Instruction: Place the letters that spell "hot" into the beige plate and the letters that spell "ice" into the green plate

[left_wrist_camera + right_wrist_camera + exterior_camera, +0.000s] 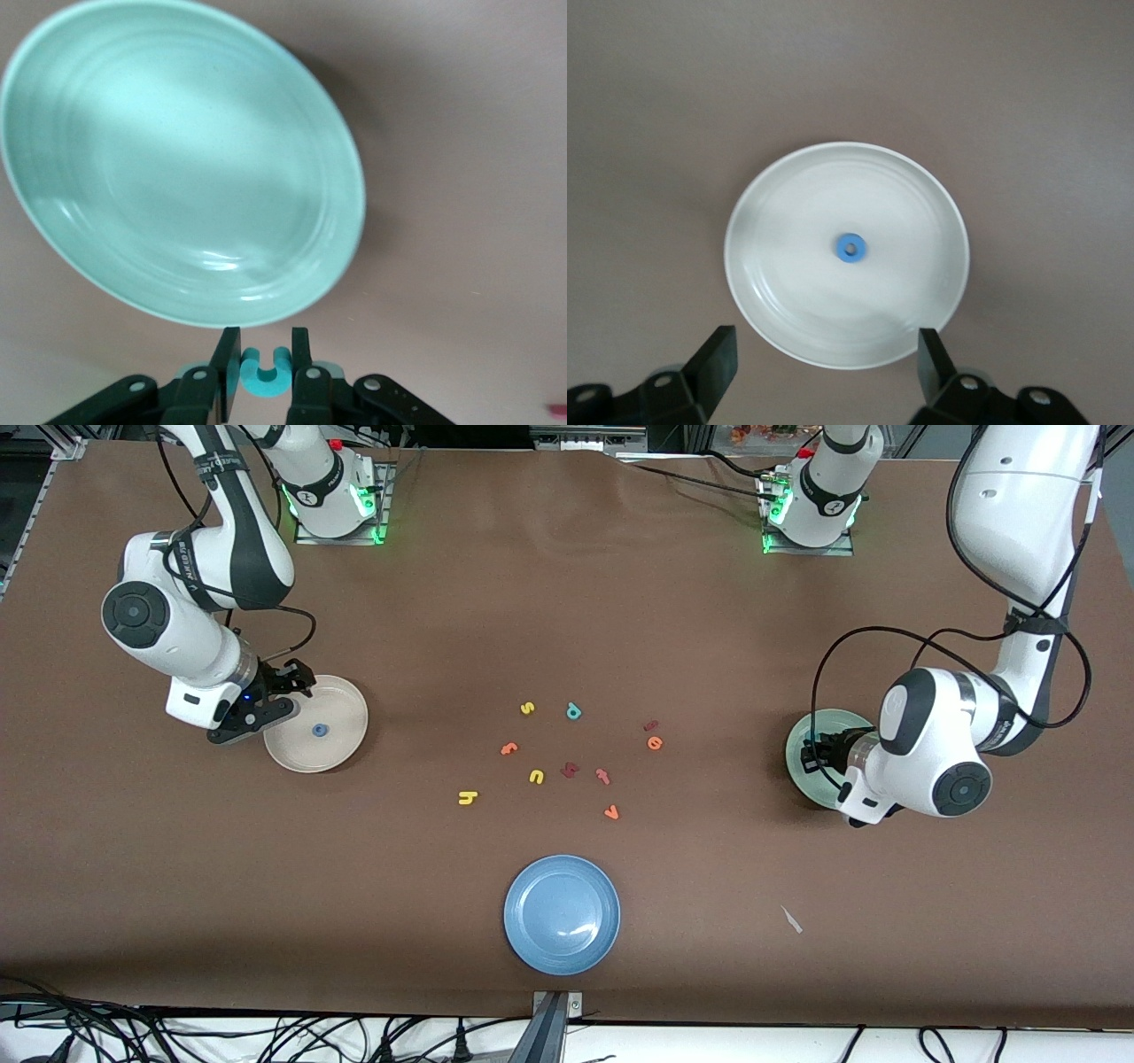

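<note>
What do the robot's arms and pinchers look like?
Both arms are glossy white with black joints and round black end caps. Loose black cables loop along them, and green lights glow at the bases. The right arm has small dark lettering on its side. The left gripper and right gripper are black, with flat, straight fingers.

A blue plate [562, 913] is sitting on the brown table [567, 602], nearest the front camera. Among the loose foam letters in the middle, a yellow s [527, 708] is lying beside a teal p [573, 710]; nearer the camera a yellow u [536, 777], a pink t-like letter [603, 776] and an orange v [610, 812] are lying apart
</note>
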